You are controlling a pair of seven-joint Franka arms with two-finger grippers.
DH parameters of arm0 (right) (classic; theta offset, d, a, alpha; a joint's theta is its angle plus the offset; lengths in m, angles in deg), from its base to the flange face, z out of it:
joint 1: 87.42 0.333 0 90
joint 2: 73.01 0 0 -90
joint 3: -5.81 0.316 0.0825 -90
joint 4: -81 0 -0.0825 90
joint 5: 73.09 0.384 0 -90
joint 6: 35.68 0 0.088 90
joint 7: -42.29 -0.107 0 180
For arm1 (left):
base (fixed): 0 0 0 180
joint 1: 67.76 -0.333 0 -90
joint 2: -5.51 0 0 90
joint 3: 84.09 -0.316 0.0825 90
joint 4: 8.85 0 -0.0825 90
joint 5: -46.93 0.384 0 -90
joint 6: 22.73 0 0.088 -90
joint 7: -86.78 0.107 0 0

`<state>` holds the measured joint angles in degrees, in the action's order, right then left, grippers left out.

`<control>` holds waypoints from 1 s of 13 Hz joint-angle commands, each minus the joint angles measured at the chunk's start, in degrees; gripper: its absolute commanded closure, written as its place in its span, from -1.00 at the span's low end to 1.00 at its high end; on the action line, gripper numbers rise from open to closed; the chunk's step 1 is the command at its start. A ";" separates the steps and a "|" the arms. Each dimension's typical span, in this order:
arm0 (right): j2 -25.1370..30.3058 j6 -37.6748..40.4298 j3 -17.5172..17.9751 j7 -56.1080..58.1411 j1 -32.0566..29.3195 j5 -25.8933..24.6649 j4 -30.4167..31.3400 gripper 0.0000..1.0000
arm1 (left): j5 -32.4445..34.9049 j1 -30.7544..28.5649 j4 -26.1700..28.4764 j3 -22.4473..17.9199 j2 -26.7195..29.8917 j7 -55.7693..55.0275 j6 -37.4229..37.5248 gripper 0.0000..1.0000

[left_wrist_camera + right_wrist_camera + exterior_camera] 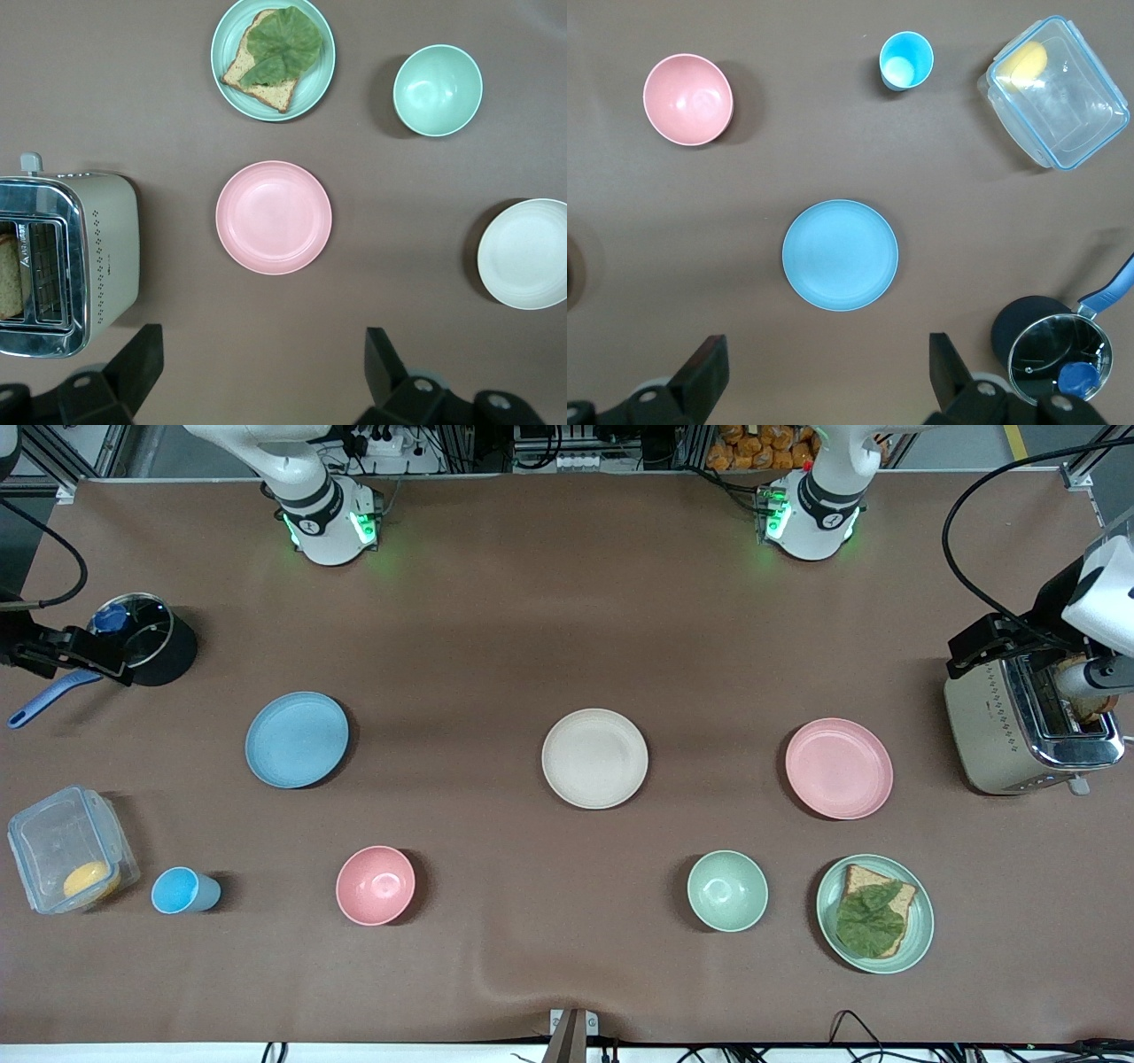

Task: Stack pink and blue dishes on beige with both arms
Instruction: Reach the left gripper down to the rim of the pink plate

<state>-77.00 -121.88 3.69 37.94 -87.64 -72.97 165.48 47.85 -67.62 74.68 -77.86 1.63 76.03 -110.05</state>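
Pink bowl (375, 885) and green bowl (727, 890) nearest front camera. Farther: blue plate (296, 740) toward right arm's end, beige plate (594, 758) at middle, pink plate (838, 768) toward left arm's end, all apart. Left gripper (261, 376) high above table near pink plate, fingers spread, empty. Right gripper (826, 376) high near blue plate, fingers spread, empty.

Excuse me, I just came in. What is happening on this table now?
Nothing is held yet. The flat pale pink plate, the flat light blue plate and the flat cream-beige plate between them all lie apart on the brown table, unstacked. The left gripper hangs open over the table beside the pink plate. The right gripper hangs open beside the blue plate.
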 commanded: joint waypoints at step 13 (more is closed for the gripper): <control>1.17 -0.11 0.36 -1.02 -0.13 -0.91 1.12 -1.00 | 4.08 -5.31 38.42 -0.51 -0.69 0.47 -39.00 -1.00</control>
<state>-77.00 -121.88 3.70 37.94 -87.65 -72.97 165.61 50.86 -70.85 104.54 -78.70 -0.38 76.22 -139.78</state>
